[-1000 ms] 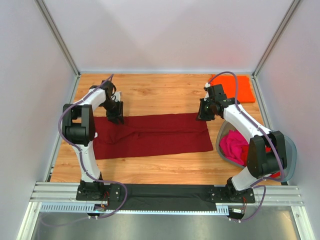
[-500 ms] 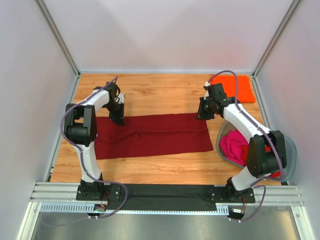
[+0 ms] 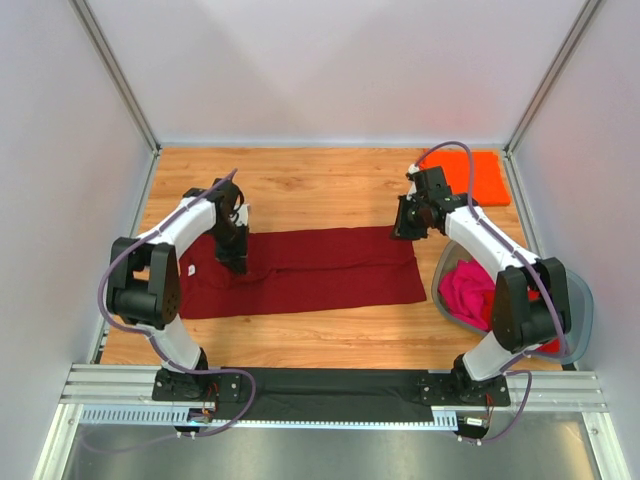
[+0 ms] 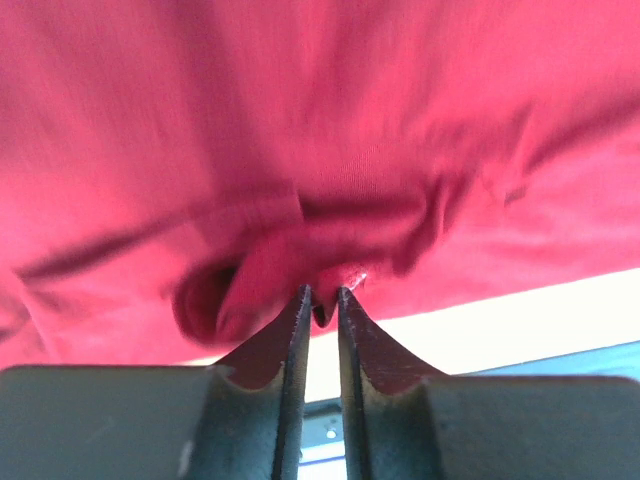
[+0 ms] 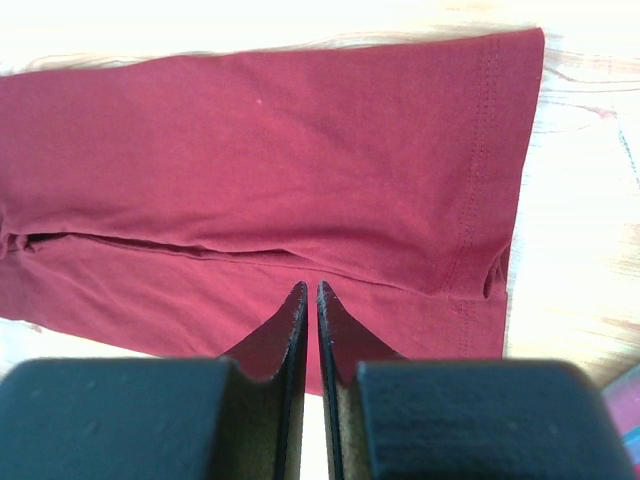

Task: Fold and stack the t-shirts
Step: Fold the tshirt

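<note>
Wood tbl [image 3: 330, 190], plain white walls [image 3: 330, 70].

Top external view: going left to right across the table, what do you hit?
left gripper → maroon t-shirt → right gripper → grey tub. The orange t-shirt is left out because it overlaps the tub's span.

maroon t-shirt [image 3: 330, 270] spread flat — left end bunched, orange t-shirt [image 3: 482, 185] folded
</note>
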Controlling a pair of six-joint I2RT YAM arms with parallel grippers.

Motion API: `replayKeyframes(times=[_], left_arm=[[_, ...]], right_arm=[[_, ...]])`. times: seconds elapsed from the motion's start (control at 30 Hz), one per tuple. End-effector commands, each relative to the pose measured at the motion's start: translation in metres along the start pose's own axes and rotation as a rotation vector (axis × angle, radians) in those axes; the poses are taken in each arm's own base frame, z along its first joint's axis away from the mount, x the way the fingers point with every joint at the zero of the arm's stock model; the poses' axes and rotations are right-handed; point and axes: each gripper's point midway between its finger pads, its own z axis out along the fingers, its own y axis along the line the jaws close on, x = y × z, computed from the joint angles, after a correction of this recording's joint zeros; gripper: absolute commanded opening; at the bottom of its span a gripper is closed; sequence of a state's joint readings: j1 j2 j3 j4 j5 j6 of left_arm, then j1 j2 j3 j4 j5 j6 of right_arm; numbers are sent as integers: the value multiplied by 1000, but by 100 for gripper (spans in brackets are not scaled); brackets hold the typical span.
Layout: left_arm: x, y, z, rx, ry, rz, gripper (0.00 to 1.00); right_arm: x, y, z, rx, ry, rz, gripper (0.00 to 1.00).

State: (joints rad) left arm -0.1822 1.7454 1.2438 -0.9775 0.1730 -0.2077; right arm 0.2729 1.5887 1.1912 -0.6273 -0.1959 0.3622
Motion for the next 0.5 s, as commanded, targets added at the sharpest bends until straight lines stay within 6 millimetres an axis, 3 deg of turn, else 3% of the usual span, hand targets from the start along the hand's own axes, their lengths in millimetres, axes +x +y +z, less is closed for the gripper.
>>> replayKeyframes(times=[0.0,0.1,0.27,0.33,0.47], left_arm=[[21,-7,-15,26,-12,-43,26],[29,-14,-19,67,-20,-66,30],[-2,-16,-37,38,-92,-94,32],[-17,-15,-42,19,-114,-113,33],[-31,-5,-29,-37,-94,-169,33]], right_arm=[[4,-4,15,10,12,6,8],[12,-13,29,50,57,11,7],[6,-31,42,154,72,-2,6],[15,-45,46,226,116,10,4],[30,-74,48,368,142,32,4]])
